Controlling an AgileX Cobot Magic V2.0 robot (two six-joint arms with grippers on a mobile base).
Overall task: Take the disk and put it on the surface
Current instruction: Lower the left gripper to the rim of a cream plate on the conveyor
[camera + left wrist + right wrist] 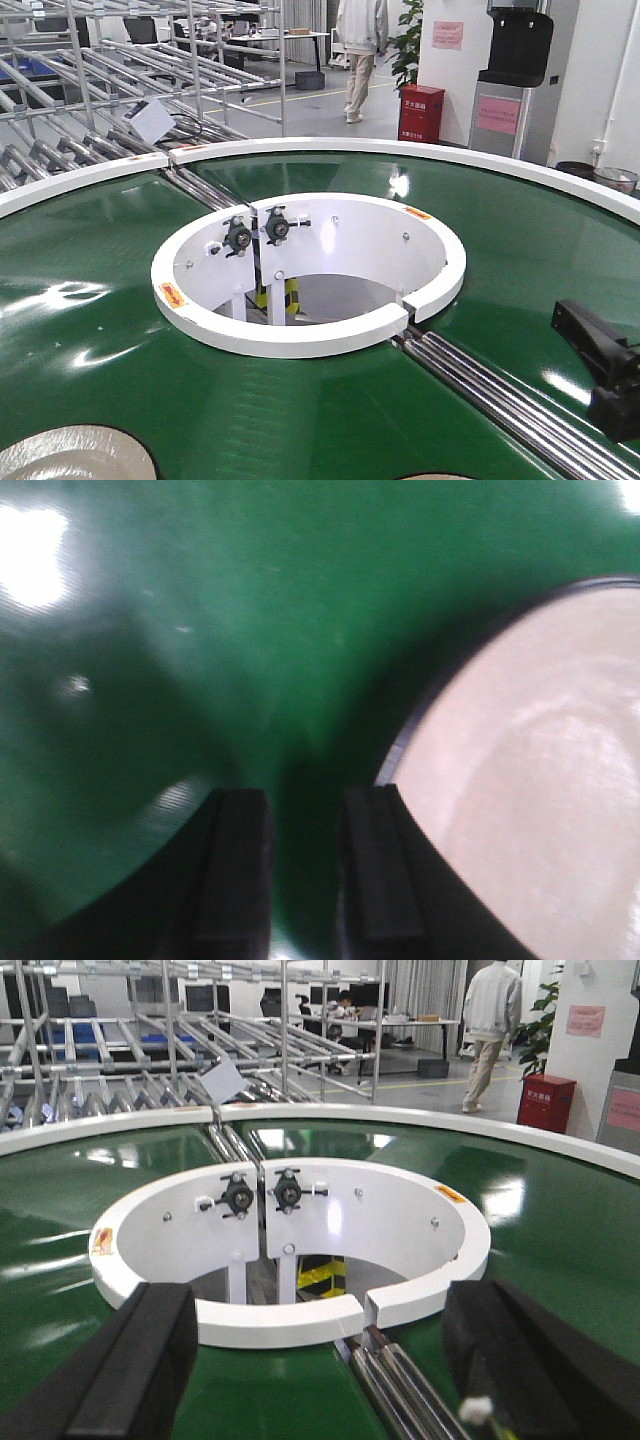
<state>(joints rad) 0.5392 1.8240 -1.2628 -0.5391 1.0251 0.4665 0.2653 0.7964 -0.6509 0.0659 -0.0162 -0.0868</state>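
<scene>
Disk [530, 780] beside left gripper [303, 805] — seemingly ajar

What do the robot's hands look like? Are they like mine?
Not like yours! Each one is a tool with just two black fingers. The left tool has flat, blocky fingers with a groove running down each. The right tool has long, squared bars, and one carries a tiny white speck. No cables or labels show.

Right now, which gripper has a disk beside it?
The left gripper: the pale disk lies just beside it on the green belt. No disk shows by the right gripper, which faces the white ring.
</scene>
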